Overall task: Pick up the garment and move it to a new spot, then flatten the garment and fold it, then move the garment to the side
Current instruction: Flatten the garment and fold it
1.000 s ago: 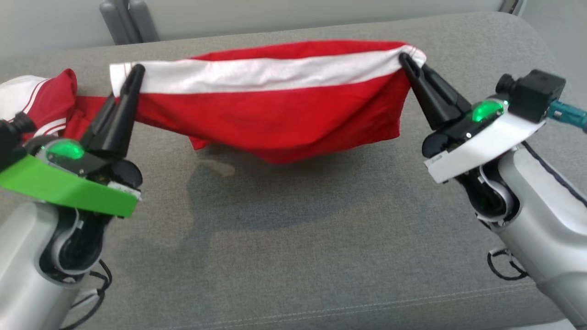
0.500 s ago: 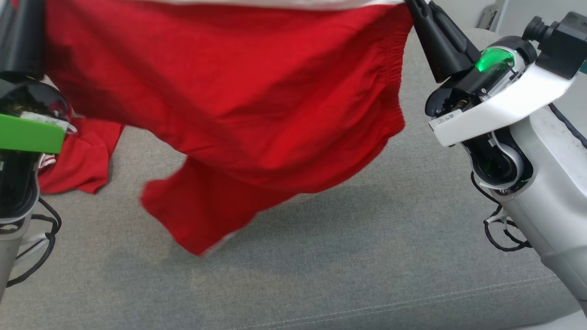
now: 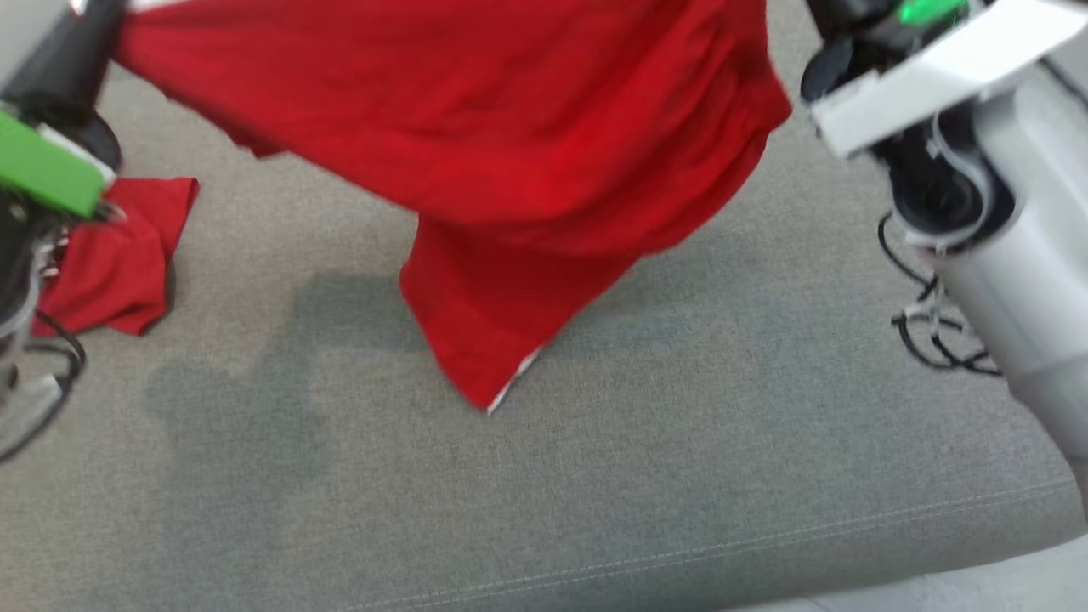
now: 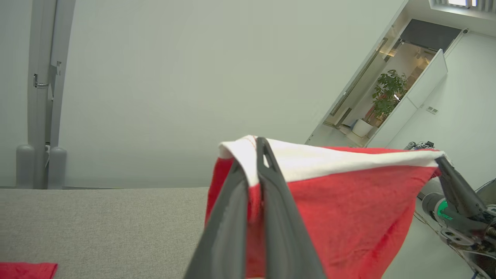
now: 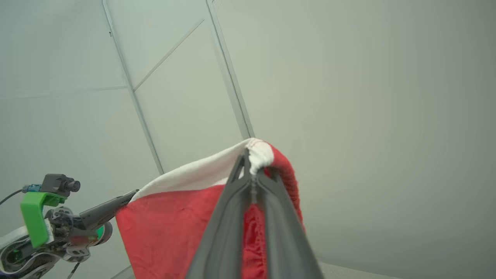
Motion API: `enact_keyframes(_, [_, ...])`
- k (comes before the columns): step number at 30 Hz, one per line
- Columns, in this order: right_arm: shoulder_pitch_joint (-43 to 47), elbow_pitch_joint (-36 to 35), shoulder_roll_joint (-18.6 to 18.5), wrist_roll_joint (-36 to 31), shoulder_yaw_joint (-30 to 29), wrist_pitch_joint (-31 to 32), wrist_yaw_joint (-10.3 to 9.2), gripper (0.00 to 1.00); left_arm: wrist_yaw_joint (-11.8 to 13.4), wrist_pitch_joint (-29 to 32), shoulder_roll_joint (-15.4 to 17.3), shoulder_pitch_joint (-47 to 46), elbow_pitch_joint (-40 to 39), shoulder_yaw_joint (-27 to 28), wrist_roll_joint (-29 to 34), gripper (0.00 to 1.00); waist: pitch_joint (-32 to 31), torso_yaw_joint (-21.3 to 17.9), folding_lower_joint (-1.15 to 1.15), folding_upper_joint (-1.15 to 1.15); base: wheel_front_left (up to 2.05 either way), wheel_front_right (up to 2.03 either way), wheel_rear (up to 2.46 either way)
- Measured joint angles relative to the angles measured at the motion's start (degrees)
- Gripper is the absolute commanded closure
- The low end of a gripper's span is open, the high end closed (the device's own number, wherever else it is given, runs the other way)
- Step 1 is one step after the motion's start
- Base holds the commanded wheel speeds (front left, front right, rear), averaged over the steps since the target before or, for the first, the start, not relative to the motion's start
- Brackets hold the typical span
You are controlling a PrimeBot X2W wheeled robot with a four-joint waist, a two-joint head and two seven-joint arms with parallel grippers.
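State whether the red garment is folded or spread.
Spread, hanging: the left gripper and right gripper each pinch one end of its white band, stretching the garment between them.

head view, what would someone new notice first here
The big red garment with a white band hangs in the air across the top of the head view, its lowest corner dangling toward the grey cushion. Each top corner is pinched in a shut claw, the left claw and the right claw, seen close in the wrist views. A smaller red cloth lies on the cushion at the left.

The red garment [image 3: 527,144] with a white band hangs stretched, lifted.
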Motion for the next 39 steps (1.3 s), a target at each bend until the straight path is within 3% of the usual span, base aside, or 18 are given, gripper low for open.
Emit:
enact_keyframes(4, [-7.4,5.6,3.1,2.0,-3.6,1.2,0.00,1.00,0.9,1.1,-0.1,-8.9,3.5,1.2,1.2,1.00,2.4,-0.4,0.00,0.00,0.00,0.00,0.00])
enact_keyframes(8, [-14.2,10.0,6.5,2.8,-6.7,0.4,-0.24,1.00,0.7,-1.6,-1.5,-17.9,4.6,4.6,2.8,1.00,4.9,-0.8,0.00,0.00,0.00,0.00,0.00])
enact_keyframes(13, [-18.0,12.1,7.7,1.7,-7.0,-1.8,-0.10,1.00,-1.3,-2.5,-2.9,-20.2,5.1,3.8,3.7,1.00,7.5,-1.3,0.00,0.00,0.00,0.00,0.00])
enact_keyframes(18, [-10.0,15.7,8.3,1.2,-0.7,-2.2,-0.08,1.00,-2.0,-3.0,-4.4,-12.1,6.4,0.8,3.3,1.00,8.7,-0.9,0.00,0.00,0.00,0.00,0.00])
enact_keyframes(23, [0.4,16.5,7.7,1.6,3.1,-2.2,-0.08,1.00,-2.9,-4.5,-7.2,-2.4,5.2,-0.2,-0.9,1.00,8.9,0.3,0.00,0.00,0.00,0.00,0.00])
enact_keyframes(30, [11.2,14.6,6.5,4.6,5.5,-3.3,-0.08,1.00,-3.1,-5.6,-6.0,11.6,4.2,-4.5,-0.6,1.00,7.1,0.9,0.00,0.00,0.00,0.00,0.00])
enact_keyframes(39, [19.7,7.1,2.7,5.3,7.4,-4.0,-0.08,1.00,-3.2,-12.4,-6.1,22.4,3.5,-2.8,-2.2,1.00,3.7,1.4,0.00,0.00,0.00,0.00,0.00])
